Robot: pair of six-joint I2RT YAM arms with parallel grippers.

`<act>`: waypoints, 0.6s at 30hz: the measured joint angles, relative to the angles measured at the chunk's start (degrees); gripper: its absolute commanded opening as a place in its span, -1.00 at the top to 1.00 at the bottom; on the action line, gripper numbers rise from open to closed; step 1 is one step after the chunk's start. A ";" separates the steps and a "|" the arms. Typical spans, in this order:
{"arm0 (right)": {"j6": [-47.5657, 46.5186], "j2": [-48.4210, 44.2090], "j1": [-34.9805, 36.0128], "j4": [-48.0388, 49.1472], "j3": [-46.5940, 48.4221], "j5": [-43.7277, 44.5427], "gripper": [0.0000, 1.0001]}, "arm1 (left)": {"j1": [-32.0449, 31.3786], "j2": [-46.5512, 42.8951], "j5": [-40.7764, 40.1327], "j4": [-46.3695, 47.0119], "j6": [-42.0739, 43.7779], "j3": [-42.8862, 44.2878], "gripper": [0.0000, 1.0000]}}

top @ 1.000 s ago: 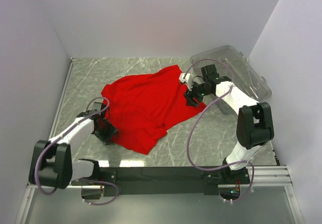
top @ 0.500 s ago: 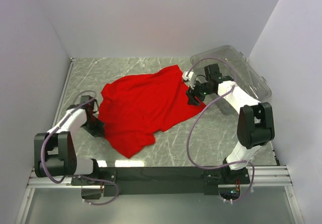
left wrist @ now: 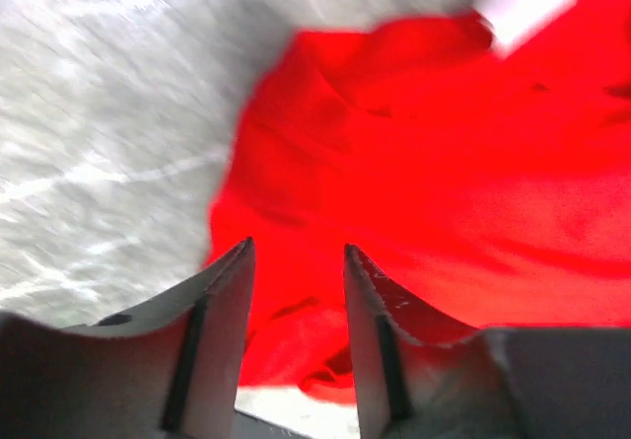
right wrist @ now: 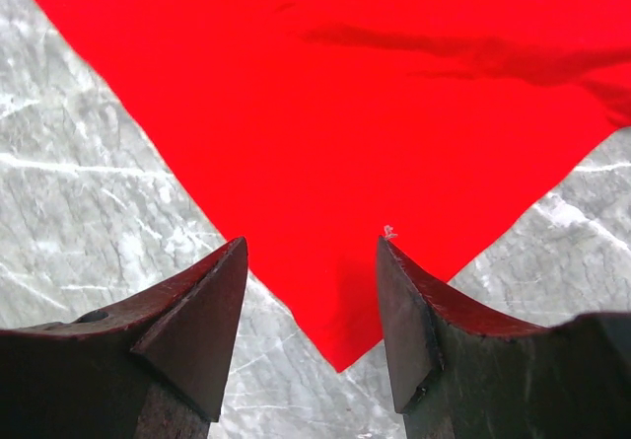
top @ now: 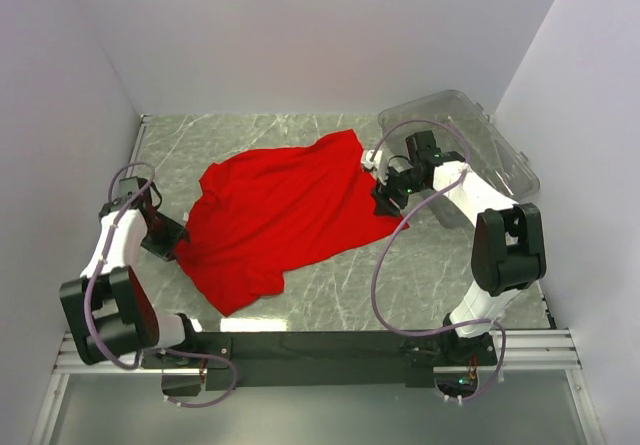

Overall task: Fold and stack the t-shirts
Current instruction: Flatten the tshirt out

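T-shirt: one bright red tee point(top: 285, 215); lying open in the middle of the counter point(top: 420, 275), not yet folded; bunched and creased toward the left, smoother toward the right, where it ends in a pointed corner

Handling: looks light, limp and thin; I'd expect it to sag, stretch and drag rather than hold any shape; not fragile

Where to take hold: by my reckoning, a pinch at the hem or a corner, both sides at once, so the cloth lifts flat rather than bunching

Fabric: plain matte knit, no print; soft ridges and shadowed folds on the left

Right pincer point(right wrist: 311, 247): fingers apart, nothing between them; poised over that pointed corner, with marble showing on both sides of it

Left pincer point(left wrist: 296, 252): fingers apart at the shirt's rumpled left edge; red cloth shows through the gap; the view is blurred, but I see no clamping

Counter: grey marble-look slab with pale veins; smooth, slightly glossy

Bin point(top: 490, 145): clear rigid plastic with rounded corners; at the far right, behind the right arm, near the shirt
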 measured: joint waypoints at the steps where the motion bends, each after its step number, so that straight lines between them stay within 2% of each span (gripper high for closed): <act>1: -0.59 0.00 0.00 -0.33 -0.04 0.00 -0.23 | 0.00 -1.09 1.01 -0.37 -0.04 -0.02 -0.02; 3: -1.55 -0.02 0.00 -0.59 -0.04 0.00 -0.23 | -0.11 -4.13 3.19 -1.70 -0.33 -0.46 -0.04; 4: -1.86 -0.04 -0.02 -0.68 -0.04 0.00 -0.23 | -0.15 -5.49 3.93 -2.19 -0.46 -0.92 -0.11; 9: -2.97 -0.11 -0.17 -1.05 -0.04 0.00 -0.23 | -1.86 -12.22 8.13 -5.35 -2.12 -6.27 -0.13; 13: -3.63 -0.11 -0.35 -1.57 -0.04 -0.09 -0.23 | -5.86 -12.94 9.79 -7.72 -4.35 -9.07 -0.10; 18: -4.20 -0.20 -0.42 -2.03 -0.61 -0.83 -0.23 | -13.20 -10.10 11.56 -5.38 -8.09 -9.49 -0.09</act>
